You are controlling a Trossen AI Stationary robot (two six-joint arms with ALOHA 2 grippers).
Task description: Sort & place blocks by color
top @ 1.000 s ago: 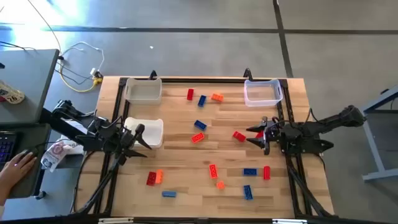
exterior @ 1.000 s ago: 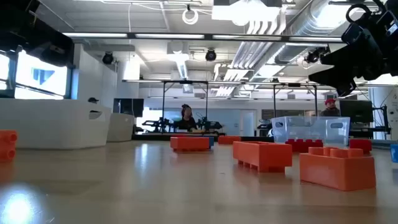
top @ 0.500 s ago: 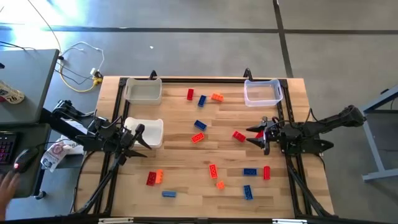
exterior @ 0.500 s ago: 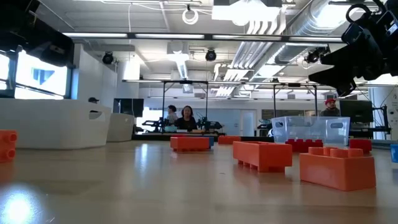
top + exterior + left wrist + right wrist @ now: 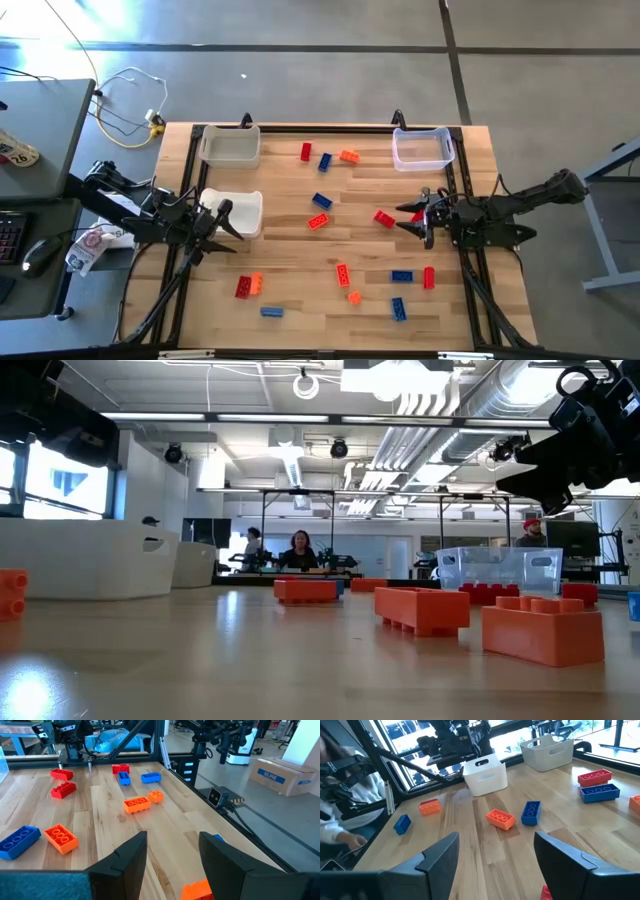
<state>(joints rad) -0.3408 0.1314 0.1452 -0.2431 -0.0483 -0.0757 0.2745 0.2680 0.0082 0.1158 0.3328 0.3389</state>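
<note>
Though studded, glossy rectangular blocks (image 5: pixel 319 222)

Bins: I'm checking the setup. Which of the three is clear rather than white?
The clear bin at the table's far right corner; the other two are white.

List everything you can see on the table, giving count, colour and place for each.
Red blocks: about five, red, scattered over the table.
Blue blocks: about five, blue, scattered likewise.
Orange blocks: about five, orange, scattered likewise.
White bins: two, white, table's left side.
Clear bin: one, clear, right corner.
Left claw: one, dark, open, at one white bin's edge.
Right claw: one, dark, open, beside a red block.
</note>
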